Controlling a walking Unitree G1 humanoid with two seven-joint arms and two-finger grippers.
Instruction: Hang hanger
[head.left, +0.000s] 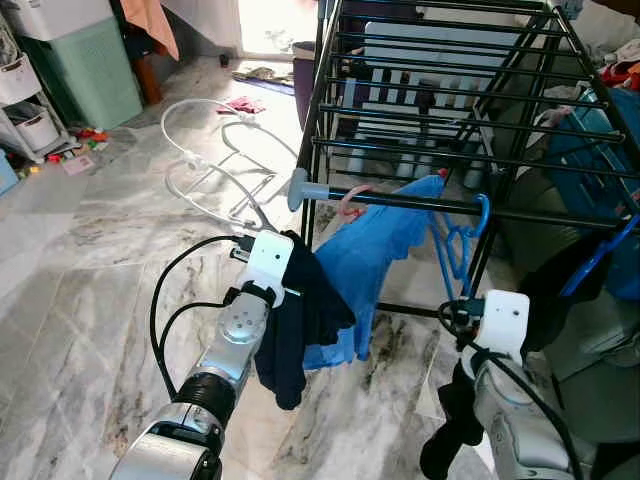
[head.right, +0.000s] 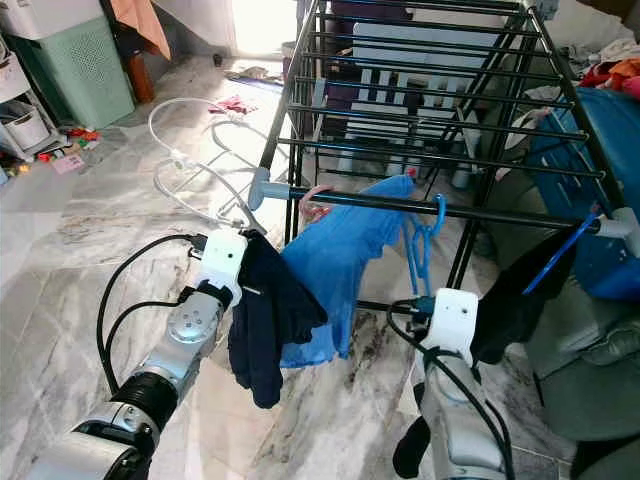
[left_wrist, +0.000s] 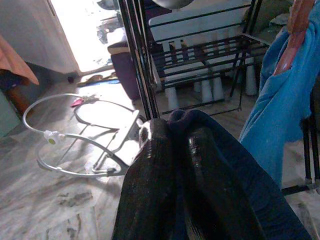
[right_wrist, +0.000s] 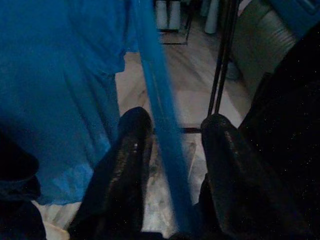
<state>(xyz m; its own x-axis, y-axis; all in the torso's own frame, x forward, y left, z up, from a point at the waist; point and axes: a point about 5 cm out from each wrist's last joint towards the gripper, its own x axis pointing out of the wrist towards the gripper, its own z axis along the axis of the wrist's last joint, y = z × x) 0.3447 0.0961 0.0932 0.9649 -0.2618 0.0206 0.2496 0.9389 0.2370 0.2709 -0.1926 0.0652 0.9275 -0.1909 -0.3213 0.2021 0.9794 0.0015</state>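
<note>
A blue plastic hanger (head.left: 457, 243) hooks over the near rail of the black drying rack (head.left: 470, 110), just right of a light-blue garment (head.left: 375, 255) draped on the same rail. The right end effector (right_wrist: 170, 150), low and near at the right, has its fingers spread on either side of a blue hanger bar, not visibly pinching it; the bar's long axis runs up and away between them toward the rail, so this arm is the nearer one for the hang. The left end effector (left_wrist: 175, 150), nearer the rack's left end, has its fingers pressed together on a dark navy cloth (head.left: 300, 320) that droops toward the marble floor (head.left: 90, 280).
</note>
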